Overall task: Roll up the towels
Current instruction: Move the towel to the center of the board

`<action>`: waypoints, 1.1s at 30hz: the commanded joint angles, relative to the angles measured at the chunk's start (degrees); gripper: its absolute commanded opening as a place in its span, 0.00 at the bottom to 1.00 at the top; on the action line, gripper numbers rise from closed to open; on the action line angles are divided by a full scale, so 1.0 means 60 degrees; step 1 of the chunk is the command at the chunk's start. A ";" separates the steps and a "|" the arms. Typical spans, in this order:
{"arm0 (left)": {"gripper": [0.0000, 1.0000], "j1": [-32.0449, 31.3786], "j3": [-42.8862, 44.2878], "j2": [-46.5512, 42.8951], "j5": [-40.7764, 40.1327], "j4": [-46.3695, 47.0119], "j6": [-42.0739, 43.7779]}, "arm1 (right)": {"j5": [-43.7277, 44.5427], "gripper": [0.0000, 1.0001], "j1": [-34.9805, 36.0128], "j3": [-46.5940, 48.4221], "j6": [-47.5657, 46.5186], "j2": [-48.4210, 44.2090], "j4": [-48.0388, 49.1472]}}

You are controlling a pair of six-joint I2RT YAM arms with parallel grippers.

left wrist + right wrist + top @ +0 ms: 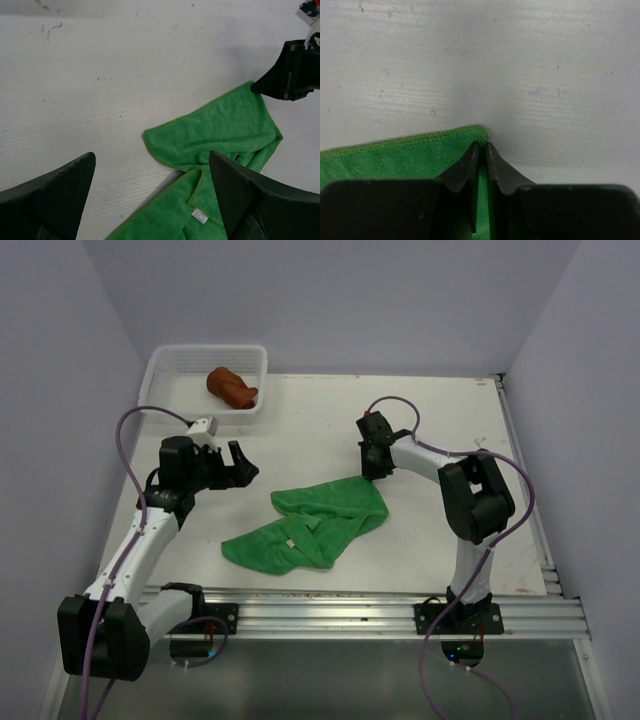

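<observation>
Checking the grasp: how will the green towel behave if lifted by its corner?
Probably floppy: the green towel lies in soft folds, so it should drape. Likely light: the right gripper pinches only a thin corner.

White mesh basket at the white table's far-left corner; metal rail along near edge.

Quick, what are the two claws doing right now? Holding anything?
Left gripper: open, holding nothing.
Right gripper: closed on a corner of the green towel.
</observation>
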 commanded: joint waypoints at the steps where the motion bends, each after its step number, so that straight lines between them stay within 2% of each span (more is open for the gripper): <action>1: 0.99 0.0059 -0.0038 0.0022 0.0264 0.0579 0.0094 | 0.0441 0.09 0.0084 -0.0236 -0.0230 0.0265 0.0059; 5: 0.99 0.0059 -0.0068 0.0022 0.0337 0.0623 0.0079 | 0.0924 0.00 0.0069 -0.0237 -0.0114 0.0280 -0.0247; 10: 0.99 0.0045 -0.0126 0.0095 0.0718 0.0755 0.0050 | 0.1569 0.00 -0.0413 -0.0324 0.0384 0.0002 -0.0628; 13: 0.97 -0.0086 -0.0141 0.0415 0.0952 0.0770 -0.0023 | 0.1147 0.00 -0.1217 -0.0864 0.0940 -0.0348 -0.0513; 16: 0.92 -0.0540 -0.0141 0.0709 0.1055 0.0784 -0.0154 | 0.0925 0.00 -0.1688 -0.1539 0.1132 -0.0700 -0.0307; 20: 0.90 -0.2205 -0.0447 0.1118 0.0807 0.1355 -0.0797 | 0.0955 0.00 -0.1805 -0.2153 0.1146 -0.0892 -0.0249; 23: 0.85 -0.3232 -0.0434 0.1603 0.0339 0.1371 -0.1209 | 0.0765 0.00 -0.1850 -0.2374 0.1176 -0.0965 -0.0117; 26: 0.80 -0.3703 -0.0375 0.1721 -0.0379 0.0888 -0.1327 | 0.0604 0.00 -0.1879 -0.2361 0.1147 -0.0965 -0.0087; 33: 0.56 -0.4042 -0.0697 0.1721 -0.0761 0.0638 -0.1341 | 0.0325 0.00 -0.1879 -0.2360 0.1175 -0.0790 0.0059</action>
